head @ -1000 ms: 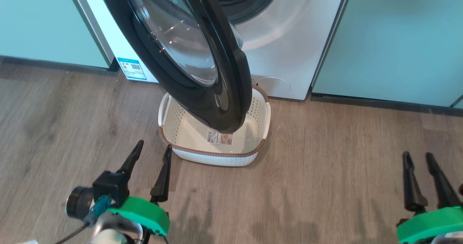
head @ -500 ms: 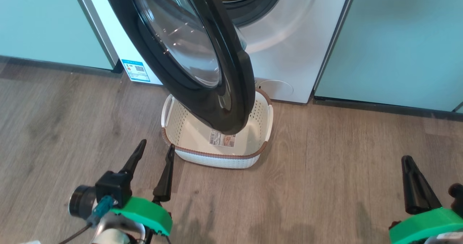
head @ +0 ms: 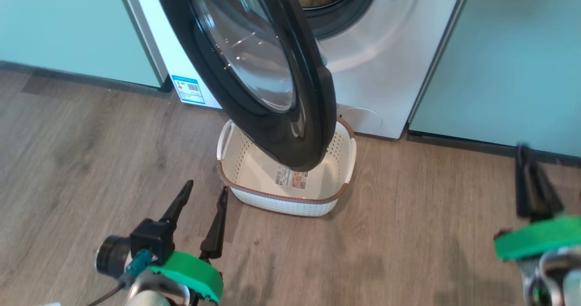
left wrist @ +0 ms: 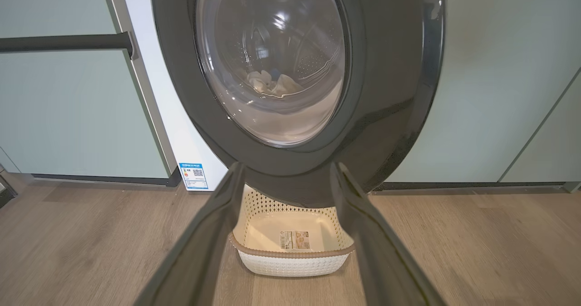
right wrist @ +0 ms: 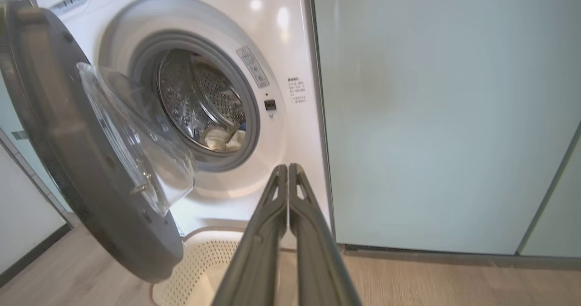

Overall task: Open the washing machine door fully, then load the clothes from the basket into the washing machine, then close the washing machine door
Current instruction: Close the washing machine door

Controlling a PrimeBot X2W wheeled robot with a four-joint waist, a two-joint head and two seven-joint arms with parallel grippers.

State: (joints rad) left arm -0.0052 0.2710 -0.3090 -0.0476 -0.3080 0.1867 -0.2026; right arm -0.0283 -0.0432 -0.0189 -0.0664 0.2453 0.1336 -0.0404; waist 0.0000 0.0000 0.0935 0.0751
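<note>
The large round washing machine door, with its wide glossy black rim and bulging clear glass bowl, stands swung out from the big white front-loading washing machine. Its lower rim hangs over the small cream-white perforated plastic basket, which sits on the grey-brown plank floor just in front of the machine. Closing looks like the step left, since only a label shows in the basket and the pale yellow soft clothes lie in the drum.

Several things could go wrong from here. The clothes sit low and near the drum's front lip, so a trailing fold could get caught in the grey seal and stop the latch. The rim is glossy and curved, so a thin fingertip pushing it off-centre may skid away. A weak push may leave the door resting unlatched. Whether the lower rim fully clears the basket's brown edge I cannot tell, and a brush there would shove the basket.

The door is a disc with no long axis, and its flat plane stands upright. The hinge is on the machine's left side in the head view and the free edge points out toward the robot. The outer face turns toward the left gripper, while the glass bowl bulges toward the opening.

The left gripper hovers over the floor beside the basket's near left corner with its fingers spread and empty. The right gripper has its fingers pressed together on nothing and points at the machine's right edge, beside the pale mint-green cabinet panel.
</note>
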